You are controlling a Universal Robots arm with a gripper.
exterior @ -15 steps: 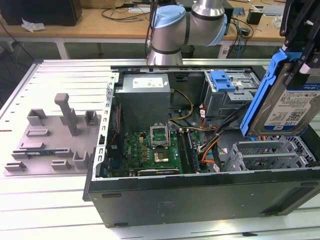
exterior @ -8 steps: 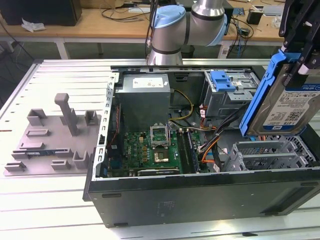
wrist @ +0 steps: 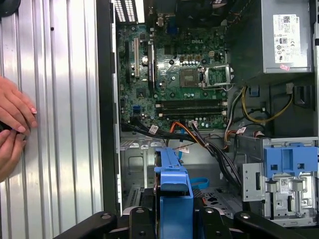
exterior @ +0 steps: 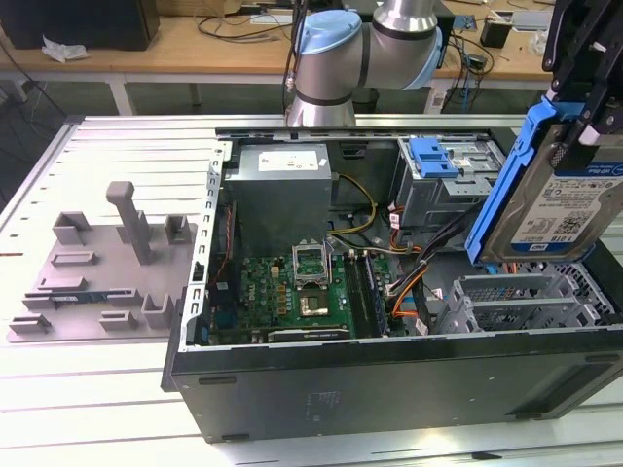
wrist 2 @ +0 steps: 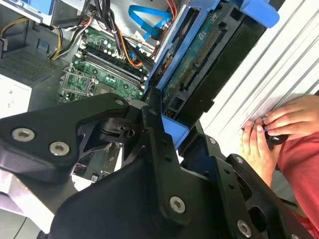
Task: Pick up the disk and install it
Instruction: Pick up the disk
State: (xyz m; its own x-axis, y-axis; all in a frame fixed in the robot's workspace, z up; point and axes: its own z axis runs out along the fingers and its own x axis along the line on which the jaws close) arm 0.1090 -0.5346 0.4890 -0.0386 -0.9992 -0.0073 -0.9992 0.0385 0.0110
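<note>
Exterior view: your gripper point(exterior: 576, 136) is pinched on the top edge of the disk point(exterior: 560, 209). The disk hangs tilted, label outward, clear of any surface, at about 3 o'clock from the motherboard point(exterior: 292, 292). It sits above the open computer case point(exterior: 389, 375), directly over the grey drive cage point(exterior: 516, 297). The blue tab point(exterior: 433, 156) lies at roughly 10 o'clock from the disk. Second wrist view: the fingers point(wrist 2: 149, 117) clamp the disk's point(wrist 2: 199, 64) blue frame, circuit-board side showing. A person's hand point(wrist 2: 279, 129) rests on the ribbed table beside the case. First wrist view: the disk point(wrist: 172, 184) is seen edge-on between the jaws, over the case interior near the cable bundle. Judgement: pick-up is done and you are in the carry stage, with the disk not yet seated. Seating calls for squaring the frame to the cage rails, clearing the cables, and minding that hand.
</note>
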